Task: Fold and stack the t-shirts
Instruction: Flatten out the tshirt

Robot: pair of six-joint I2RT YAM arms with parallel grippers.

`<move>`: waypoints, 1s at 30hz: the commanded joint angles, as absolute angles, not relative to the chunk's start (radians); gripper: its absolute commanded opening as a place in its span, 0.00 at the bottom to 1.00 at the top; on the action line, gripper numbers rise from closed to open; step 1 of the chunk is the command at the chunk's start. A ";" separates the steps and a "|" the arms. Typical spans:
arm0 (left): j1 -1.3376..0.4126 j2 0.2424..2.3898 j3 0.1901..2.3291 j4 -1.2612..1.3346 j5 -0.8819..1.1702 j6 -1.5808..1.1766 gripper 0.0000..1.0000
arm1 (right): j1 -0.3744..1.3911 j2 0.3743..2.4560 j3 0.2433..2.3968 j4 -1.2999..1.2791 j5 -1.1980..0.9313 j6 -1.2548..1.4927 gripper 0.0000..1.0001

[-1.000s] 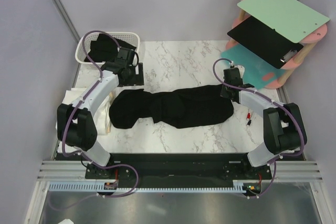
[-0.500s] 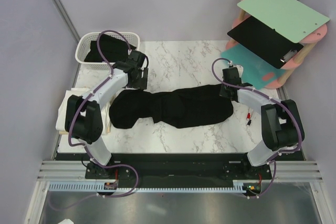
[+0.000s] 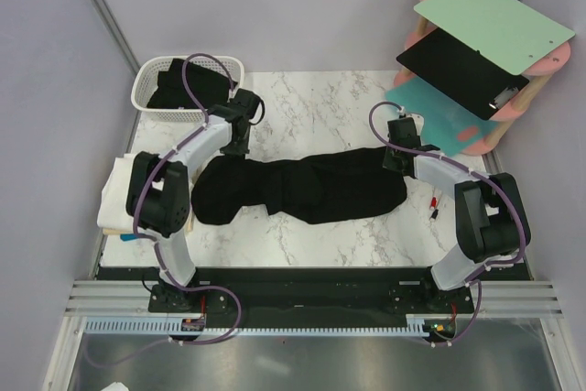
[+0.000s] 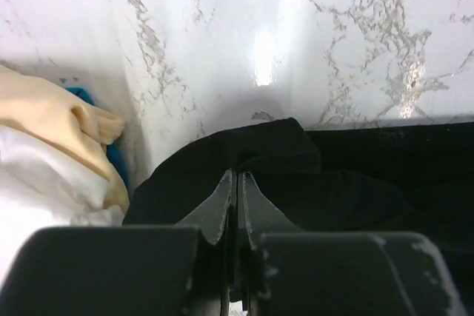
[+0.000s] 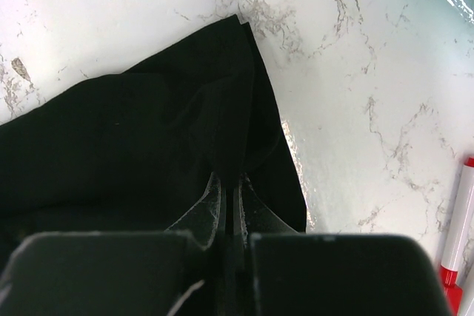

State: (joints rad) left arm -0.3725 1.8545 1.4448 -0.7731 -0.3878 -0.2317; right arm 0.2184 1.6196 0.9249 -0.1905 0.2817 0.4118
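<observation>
A black t-shirt point(image 3: 302, 190) lies crumpled in a long band across the middle of the marble table. My left gripper point(image 3: 240, 144) sits at its far left corner. In the left wrist view the left gripper point(image 4: 238, 175) is shut, with a raised fold of the black t-shirt point(image 4: 274, 146) pinched at its tips. My right gripper point(image 3: 395, 159) is at the far right corner. Seen from the right wrist, the right gripper point(image 5: 231, 180) is shut on bunched cloth of the black t-shirt point(image 5: 148, 131).
A pile of white and cream shirts point(image 3: 114, 194) lies at the table's left edge; its cream cloth point(image 4: 52, 116) is close to the left gripper. A white lattice basket point(image 3: 145, 91) holds black cloth at back left. A rack of boards point(image 3: 485, 34) stands back right, with a red marker point(image 3: 433, 207) nearby.
My left gripper has come down at the shirt's far left corner and shut on the cloth. The right arm and the shirt have stayed put.
</observation>
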 commanded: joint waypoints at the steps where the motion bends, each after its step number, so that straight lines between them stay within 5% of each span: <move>1: -0.371 1.822 1.497 -0.775 -0.478 -0.222 0.02 | 0.213 1.592 0.951 -0.161 0.282 0.399 0.01; 17: -0.368 1.439 1.450 -0.793 -0.554 -0.261 0.02 | 0.213 1.430 0.907 -0.127 0.265 0.388 0.04; 20: -0.368 1.378 1.428 -0.807 -0.540 -0.261 0.02 | 0.212 1.451 0.910 -0.130 0.281 0.383 0.37; 21: -0.368 1.365 1.422 -0.818 -0.537 -0.261 0.02 | 0.210 1.471 0.910 -0.132 0.276 0.376 0.55; 24: -0.368 1.322 1.388 -0.824 -0.522 -0.270 0.02 | 0.210 1.497 0.913 -0.127 0.250 0.385 0.85; 30: -0.368 1.287 1.322 -0.827 -0.514 -0.281 0.02 | 0.190 1.442 0.884 -0.101 0.212 0.460 0.83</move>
